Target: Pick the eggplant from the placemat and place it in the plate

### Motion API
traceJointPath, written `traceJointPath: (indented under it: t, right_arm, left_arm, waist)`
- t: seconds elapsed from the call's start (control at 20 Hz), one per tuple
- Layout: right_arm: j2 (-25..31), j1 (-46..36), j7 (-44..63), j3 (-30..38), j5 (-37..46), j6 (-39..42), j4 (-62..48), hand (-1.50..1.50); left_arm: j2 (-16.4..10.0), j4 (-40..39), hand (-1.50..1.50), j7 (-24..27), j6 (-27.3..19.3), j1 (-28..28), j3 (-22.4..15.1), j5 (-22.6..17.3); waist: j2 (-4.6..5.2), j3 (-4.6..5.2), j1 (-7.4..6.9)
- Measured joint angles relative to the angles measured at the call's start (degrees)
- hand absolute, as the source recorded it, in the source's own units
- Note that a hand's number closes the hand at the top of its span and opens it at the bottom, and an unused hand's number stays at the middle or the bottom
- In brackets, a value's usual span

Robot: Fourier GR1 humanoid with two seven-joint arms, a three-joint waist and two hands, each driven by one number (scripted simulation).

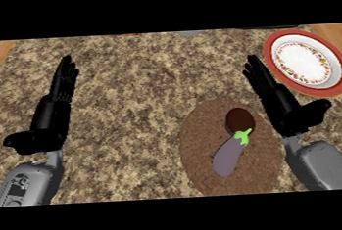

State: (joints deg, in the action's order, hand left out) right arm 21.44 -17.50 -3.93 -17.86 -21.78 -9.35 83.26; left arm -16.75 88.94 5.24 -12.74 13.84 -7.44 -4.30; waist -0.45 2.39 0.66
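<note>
The right hand's fingers (259, 78) are long, black and straight, held close together and pointing up the counter, with the thumb sticking out to the side. They hold nothing. The right hand (289, 113) sits just beside the right edge of the placemat (201, 140), between the mat and the plate (294, 34), and joins a smooth grey forearm (321, 168) that comes in from the bottom. The left hand's fingers (65, 78) are straight too, side by side, and they also hold nothing. The left hand (47, 118) rests far over on the left, well apart from everything, on its own grey forearm (29, 183). The eggplant (230, 155) lies on the placemat. It is smooth, purple and long, a bit bent, with a bright green cap at its top end. Just above the cap is a dark brown round spot (239, 117); I cannot tell what it is. The placemat is round, brown and looks woven and bumpy. The plate is round with a red rim, a ring of little coloured dots and a white middle, up in the far right corner. The counter (151, 88) is speckled brown and tan, like rough stone.
</note>
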Motion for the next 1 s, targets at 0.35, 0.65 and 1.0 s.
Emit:
traceJointPath:
  t: [0.35,0.65,1.0]
  right_arm:
    - [10.3,2.8,6.0,8.8,4.2,-8.9,-0.7,1.5]
    - [14.0,11.1,11.6,14.0,12.9,-27.4,-1.1,-1.5]
    - [15.7,27.0,21.7,11.6,21.3,-38.5,21.4,-1.5]
  left_arm:
    - [1.9,-7.7,0.0,-5.8,1.0,-9.5,0.5,-4.0]
    - [4.0,-10.1,0.0,-10.8,2.8,-13.9,-0.4,-7.5]
    - [5.3,-7.5,0.0,-15.2,3.2,-14.9,-2.2,-7.8]
  waist:
    - [0.69,-1.22,2.05]
    - [0.03,-1.86,3.35]
    - [-0.04,-2.19,1.5]
